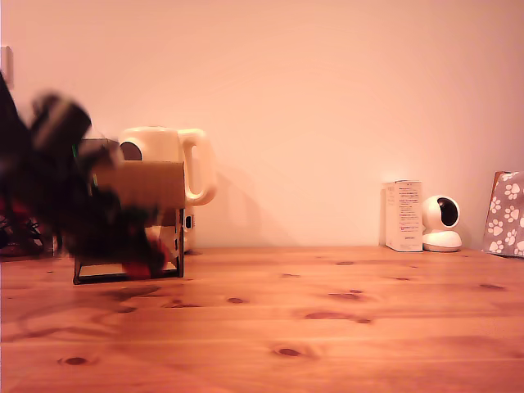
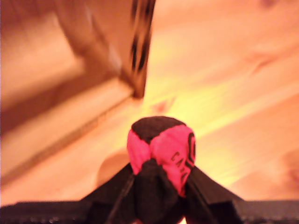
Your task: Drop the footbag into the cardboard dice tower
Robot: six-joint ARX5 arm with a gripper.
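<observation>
Between the two dark fingers [image 2: 205, 186] of the gripper [image 2: 159, 196] sits the footbag [image 2: 161, 149], pinched at its lower half so that the red and black panels bulge free above the grip; the jaws are closed on it, narrow, one finger on each flank. That hold looks chosen to keep the soft ball from sagging out while it travels, and to let it fall clean once the fingers part. Seen from the wrist, the tower [image 2: 107, 42] lies at about eleven o'clock from the ball, blurred, its corrugated edge nearest, with bare wooden table [image 2: 243, 93] from one to three o'clock. The exterior view shows the arm [image 1: 57, 188] as a dark smear at nine o'clock of the frame, low and in front of the tower [image 1: 143, 182], a red patch by the cut-out base. I judge the ball is not yet above the top opening. Whether anything lies inside the tower cannot be told; the arm covers most of the ramp. Behind stands a cream jug [image 1: 176, 160], and far off at three o'clock a white box [image 1: 404, 215], a small camera [image 1: 443, 223] and a paw-print box [image 1: 508, 214].
</observation>
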